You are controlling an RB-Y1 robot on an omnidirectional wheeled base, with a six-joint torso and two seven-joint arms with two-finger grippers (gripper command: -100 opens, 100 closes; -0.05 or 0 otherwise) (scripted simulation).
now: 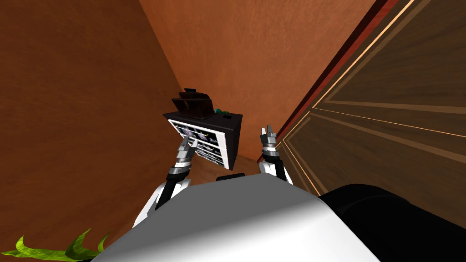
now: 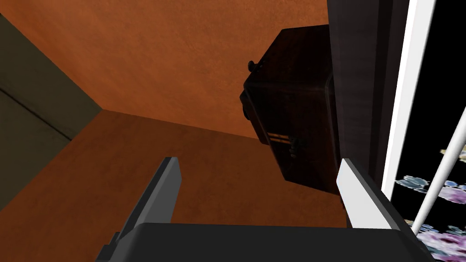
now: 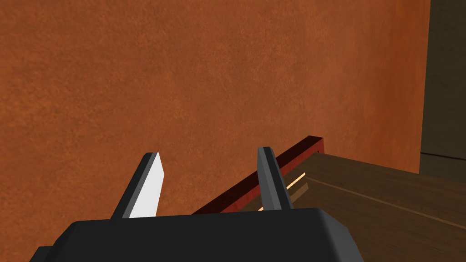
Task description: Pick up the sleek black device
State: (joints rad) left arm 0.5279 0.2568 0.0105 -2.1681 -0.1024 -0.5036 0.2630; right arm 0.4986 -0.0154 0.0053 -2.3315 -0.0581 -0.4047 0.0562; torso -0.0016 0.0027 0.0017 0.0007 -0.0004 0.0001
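A boxy black device (image 1: 193,103) with knobs stands on top of a small black cabinet (image 1: 233,136) in the corner of orange walls. Beside it on the cabinet top lie a small flat dark item (image 1: 227,117) and something teal (image 1: 220,110). My left gripper (image 1: 187,143) is open in front of the cabinet's white-framed front, below the top. In the left wrist view the black device (image 2: 296,123) shows ahead of the open left gripper (image 2: 259,191), apart from it and close to one finger (image 2: 357,200). My right gripper (image 1: 268,132) is open beside the cabinet, holding nothing.
A dark wooden door (image 1: 387,113) with a red frame runs along my right. Orange walls close the corner behind and to the left of the cabinet. Green plant leaves (image 1: 59,248) lie low on my left. The cabinet's drawers have patterned fronts.
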